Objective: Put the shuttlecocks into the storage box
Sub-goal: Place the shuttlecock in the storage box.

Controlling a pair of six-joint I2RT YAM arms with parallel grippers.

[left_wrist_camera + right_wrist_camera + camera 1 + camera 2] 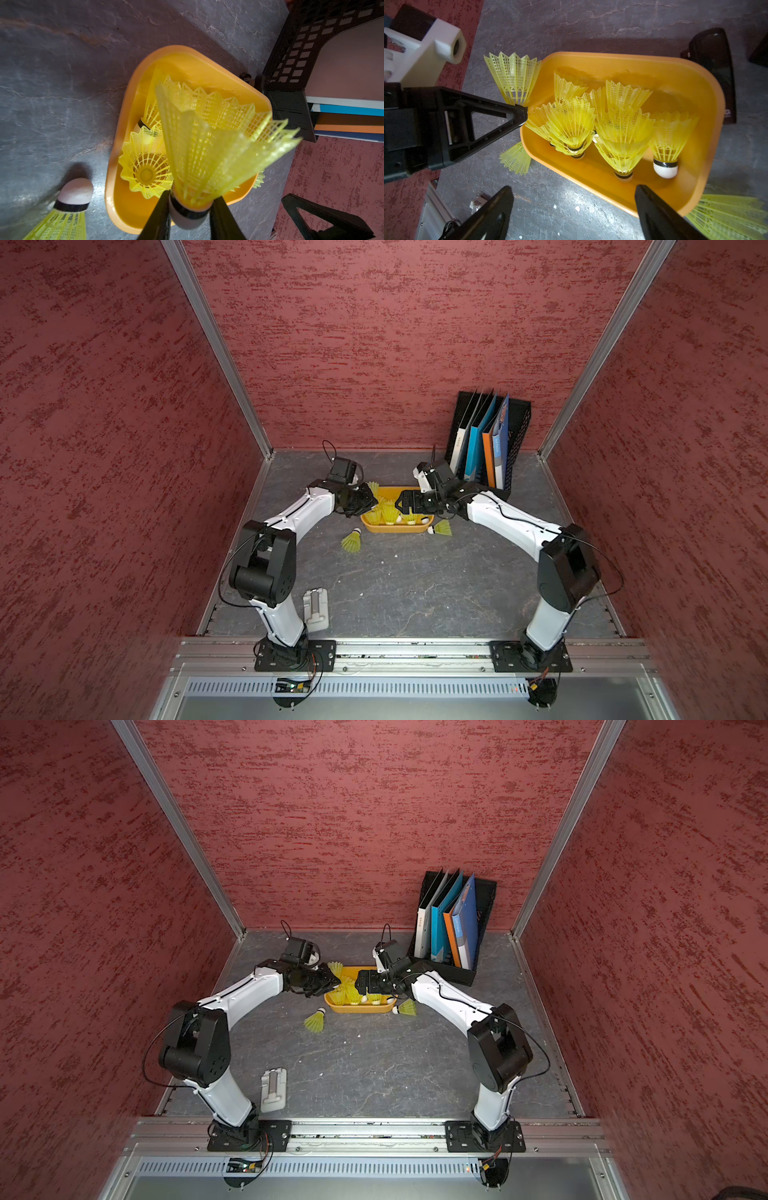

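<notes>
Nearest you, a small white plastic part [316,610] lies on the bench [415,593] by the left arm's base; it plays no part here. Further in, two loose shuttlecocks lie on their sides. One shuttlecock [351,540] is just off the near left corner of the storage box [390,529], and a second shuttlecock [442,527] is right beside its near right corner.

Inside the orange box, several shuttlecocks [623,133] stand cork down, crowded together. The left gripper [191,199] is clamped on the white cork of a held shuttlecock [207,145], skirt pointing away, at the box's left end, about over the rim. The right gripper [573,188] hangs above the box with its jaws wide apart, holding nothing. At the far right, a black file rack [519,427] holds folders.

To place this one well, I judge you should carry it further in over a free patch of box floor and lower it. Only then part the jaws; released at the rim, it may tip out.
</notes>
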